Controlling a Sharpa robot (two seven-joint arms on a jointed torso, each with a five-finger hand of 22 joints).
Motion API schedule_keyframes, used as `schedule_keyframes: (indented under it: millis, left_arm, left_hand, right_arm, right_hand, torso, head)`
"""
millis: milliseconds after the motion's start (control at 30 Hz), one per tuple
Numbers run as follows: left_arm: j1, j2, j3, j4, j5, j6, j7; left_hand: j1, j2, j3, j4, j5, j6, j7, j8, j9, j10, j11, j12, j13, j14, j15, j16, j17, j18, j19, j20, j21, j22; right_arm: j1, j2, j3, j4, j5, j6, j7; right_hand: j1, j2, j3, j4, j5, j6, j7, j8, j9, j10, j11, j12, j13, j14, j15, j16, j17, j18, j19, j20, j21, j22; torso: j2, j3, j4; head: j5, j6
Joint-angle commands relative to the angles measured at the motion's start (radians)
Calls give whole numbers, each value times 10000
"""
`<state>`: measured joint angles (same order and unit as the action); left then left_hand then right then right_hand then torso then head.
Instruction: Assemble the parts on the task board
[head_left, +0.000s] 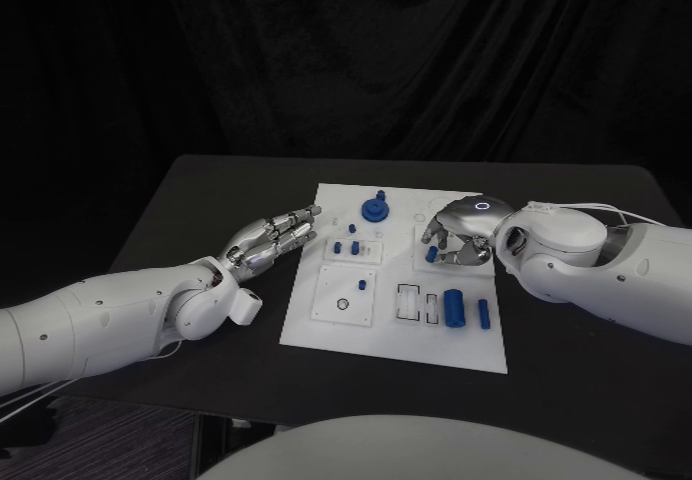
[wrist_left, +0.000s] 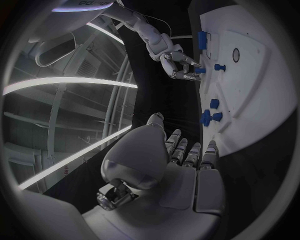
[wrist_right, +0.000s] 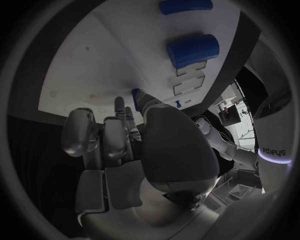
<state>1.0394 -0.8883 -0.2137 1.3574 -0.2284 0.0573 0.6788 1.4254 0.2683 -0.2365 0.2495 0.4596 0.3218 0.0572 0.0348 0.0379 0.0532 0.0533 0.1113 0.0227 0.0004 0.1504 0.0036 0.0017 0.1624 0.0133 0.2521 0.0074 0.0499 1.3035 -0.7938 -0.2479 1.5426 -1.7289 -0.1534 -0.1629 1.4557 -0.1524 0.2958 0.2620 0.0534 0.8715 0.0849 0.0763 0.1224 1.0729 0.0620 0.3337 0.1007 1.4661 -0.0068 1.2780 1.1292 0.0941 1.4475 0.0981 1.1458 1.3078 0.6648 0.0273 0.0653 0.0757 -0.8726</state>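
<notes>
Presently, we read the scene as follows.

Task board: we see the white task board (head_left: 378, 330) lying flat in the middle of the black counter (head_left: 216, 200), between the two arms.

Left robot hand: our left robot hand (head_left: 271, 240) hovers just beside the board's left edge with its fingers stretched out straight and slightly apart, pointing toward the far end of the board. It holds nothing; in the left wrist view the fingers (wrist_left: 187, 152) lie side by side over the dark counter, next to the board's edge.

Right robot hand: our right robot hand (head_left: 459, 235) hangs over the board's far right part, fingers curled downward. In the left wrist view its fingertips (wrist_left: 187, 67) close round a small blue peg (wrist_left: 199, 70) at the board's surface, so we take the peg as pinched; whether the peg already sits in a hole we cannot tell.

Blue round part: a blue disc with a knob (head_left: 375, 209) stands near the far edge of the board, left of the right robot hand.

Small pegs: several short blue pegs (head_left: 346, 246) stand in the board's left middle area.

Cylinders: a thick blue cylinder (head_left: 454, 306) and a thinner blue piece (head_left: 483, 312) lie on the near right part of the board, beside two outlined slots (head_left: 418, 301).

Ring recess: a small dark ring (head_left: 342, 303) marks the near left square of the board.
</notes>
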Motion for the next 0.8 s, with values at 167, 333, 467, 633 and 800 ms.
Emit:
schedule_keyframes:
  millis: [167,333,467,633,800]
  left_arm:
    - [-22,-10,10,20,61,108,851]
    - [-29,-7,10,14,61,118,843]
    - [-35,-2,10,9,61,132,837]
    - [-44,12,10,1,61,149,827]
    - [-52,25,10,-9,61,164,812]
  left_hand:
    - [111,27,39,-2,33,24,-62,51,8,10,73,39,13,-4,69,-36,-17,93,-16,48,39,12]
    - [115,29,43,-6,40,44,-60,55,11,14,83,48,15,-4,69,-36,-17,93,-17,48,38,6]
    - [115,29,43,-6,40,44,-60,55,11,14,83,48,15,-4,69,-36,-17,93,-17,48,38,6]
    - [120,32,49,-12,46,67,-47,60,14,18,94,54,16,-4,73,-36,-17,93,-18,49,37,1]
    - [124,34,54,-17,49,78,-36,62,16,23,97,64,18,-4,79,-36,-17,92,-18,50,37,1]
  right_arm:
    - [-45,171,5,-44,149,364,315]
    - [-50,244,5,-58,158,485,364]
    - [-53,284,5,-74,161,566,388]
    - [-57,312,5,-99,163,612,402]
    - [-64,325,5,-121,163,624,402]
  right_hand:
    - [260,33,180,-25,102,5,-153,18,-31,195,-18,-143,-25,93,-120,-88,-27,-114,12,-114,-57,1504]
    - [312,22,226,-46,134,54,-226,47,-28,251,-28,-185,-25,89,-130,-107,-47,-111,7,-127,-87,1499]
    - [381,16,319,-90,264,318,-313,194,41,358,-59,-242,-4,99,-160,-101,-26,-111,10,-155,-110,1500]
    - [381,42,386,-166,330,1031,-357,604,299,435,-74,-327,34,124,-176,-95,-7,-116,29,-181,-118,1508]
    - [403,72,409,-243,384,1265,-393,761,432,507,-98,-335,69,129,-193,-102,-9,-114,34,-194,-132,1509]
  torso:
    - [0,4,3]
    - [-1,0,7]
    - [5,1,1]
    - [3,1,3]
    - [0,0,1]
  head:
    - [16,0]
    - [2,0]
    - [13,0]
    - [16,0]
    - [14,0]
